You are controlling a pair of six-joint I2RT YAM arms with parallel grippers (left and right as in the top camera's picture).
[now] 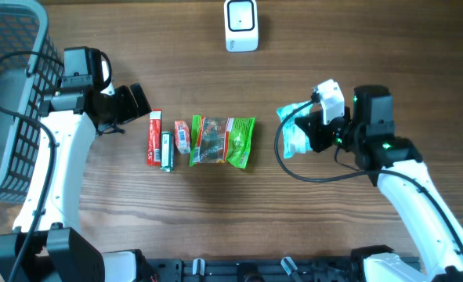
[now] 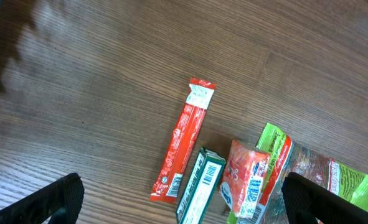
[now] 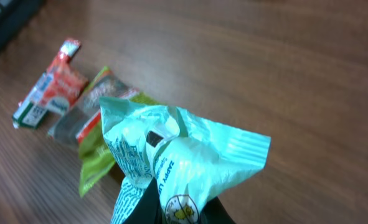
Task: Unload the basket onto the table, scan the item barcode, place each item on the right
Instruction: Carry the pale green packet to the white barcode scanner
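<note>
On the table (image 1: 333, 47) lie four packets (image 1: 204, 141); right fingers (image 3: 143, 208) pinch one teal packet (image 3: 184, 155), left fingers (image 2: 53, 202) splayed.

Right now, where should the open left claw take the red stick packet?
Probably best to pinch the red stick packet across its narrow width, at the end farther from the green-and-white box, coming straight down: it lies flat, and the box crowds its other end.

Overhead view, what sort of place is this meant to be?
Probably a mock shop checkout on a wooden table: a white barcode scanner at the far edge, a grey basket on the left, a row of snack packets, and the right claw holding a teal packet.
</note>
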